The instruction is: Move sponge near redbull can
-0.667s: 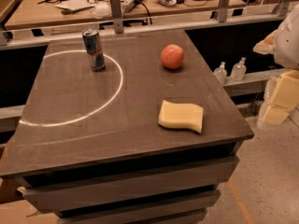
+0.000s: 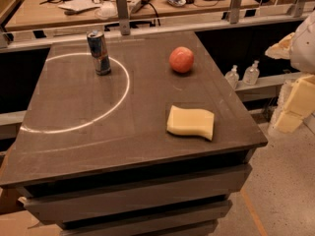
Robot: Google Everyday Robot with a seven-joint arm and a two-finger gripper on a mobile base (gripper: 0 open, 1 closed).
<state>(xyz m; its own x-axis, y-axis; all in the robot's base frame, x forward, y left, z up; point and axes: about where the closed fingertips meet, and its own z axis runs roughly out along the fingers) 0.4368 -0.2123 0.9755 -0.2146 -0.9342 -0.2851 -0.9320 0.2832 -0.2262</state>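
The sponge (image 2: 191, 122), a flat pale-yellow slab with wavy edges, lies on the dark table (image 2: 98, 127) near its front right corner. The redbull can (image 2: 99, 52), blue and silver, stands upright at the table's back left, inside a white circle line. My gripper (image 2: 294, 106) hangs off the table's right side, at the right edge of the view, well to the right of the sponge and touching nothing.
A red-orange apple (image 2: 181, 59) sits at the table's back right, behind the sponge. A cluttered desk (image 2: 147, 4) with metal rails stands behind. Two small clear bottles (image 2: 243, 74) stand on a ledge to the right. Bare floor lies at the lower right.
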